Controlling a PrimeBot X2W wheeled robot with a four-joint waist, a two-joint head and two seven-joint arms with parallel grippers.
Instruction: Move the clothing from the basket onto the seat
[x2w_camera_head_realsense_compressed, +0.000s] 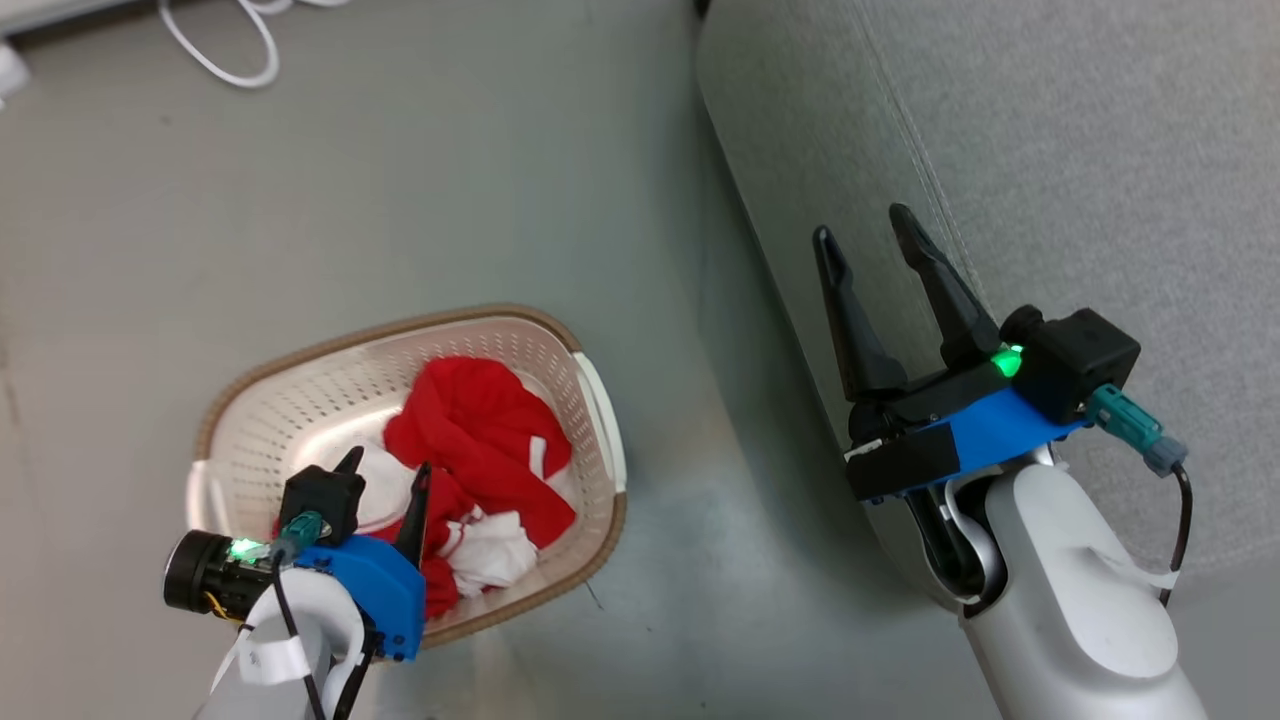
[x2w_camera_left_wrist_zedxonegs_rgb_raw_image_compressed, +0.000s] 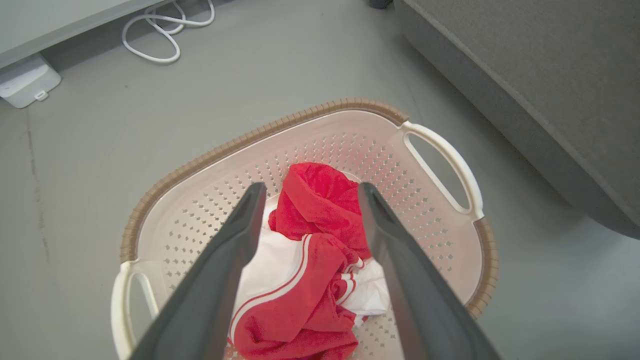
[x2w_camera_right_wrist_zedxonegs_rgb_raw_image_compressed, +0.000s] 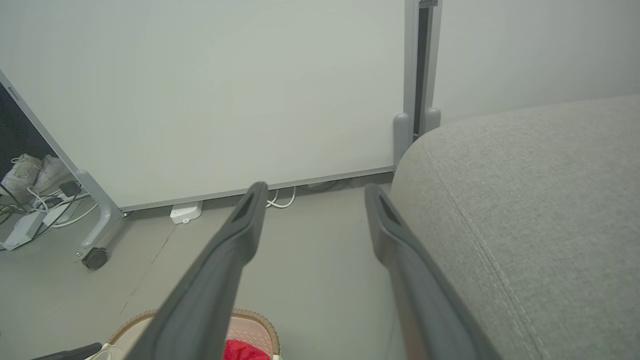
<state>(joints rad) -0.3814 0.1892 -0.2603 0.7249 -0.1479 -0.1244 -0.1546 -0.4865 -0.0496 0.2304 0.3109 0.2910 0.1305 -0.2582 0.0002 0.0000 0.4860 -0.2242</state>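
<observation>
Red clothing with white stripes (x2w_camera_head_realsense_compressed: 480, 440) (x2w_camera_left_wrist_zedxonegs_rgb_raw_image_compressed: 312, 260) lies crumpled in the cream basket with a brown rim (x2w_camera_head_realsense_compressed: 330, 375) (x2w_camera_left_wrist_zedxonegs_rgb_raw_image_compressed: 210, 150) on the floor at lower left. My left gripper (x2w_camera_head_realsense_compressed: 385, 475) (x2w_camera_left_wrist_zedxonegs_rgb_raw_image_compressed: 309, 192) hangs open just above the pile, fingers either side of the red fabric, holding nothing. My right gripper (x2w_camera_head_realsense_compressed: 865, 235) (x2w_camera_right_wrist_zedxonegs_rgb_raw_image_compressed: 312, 192) is open and empty over the edge of the grey seat (x2w_camera_head_realsense_compressed: 1050, 150) (x2w_camera_right_wrist_zedxonegs_rgb_raw_image_compressed: 540, 210), which fills the right side. A corner of the basket (x2w_camera_right_wrist_zedxonegs_rgb_raw_image_compressed: 260, 325) and some red cloth (x2w_camera_right_wrist_zedxonegs_rgb_raw_image_compressed: 242, 350) show low in the right wrist view.
Grey floor (x2w_camera_head_realsense_compressed: 400, 180) separates basket and seat. A white cable loop (x2w_camera_head_realsense_compressed: 235, 45) (x2w_camera_left_wrist_zedxonegs_rgb_raw_image_compressed: 160, 30) and a white power box (x2w_camera_left_wrist_zedxonegs_rgb_raw_image_compressed: 25, 80) lie by a wall panel (x2w_camera_right_wrist_zedxonegs_rgb_raw_image_compressed: 200, 90) on castors (x2w_camera_right_wrist_zedxonegs_rgb_raw_image_compressed: 95, 257). Shoes (x2w_camera_right_wrist_zedxonegs_rgb_raw_image_compressed: 30, 172) sit far left.
</observation>
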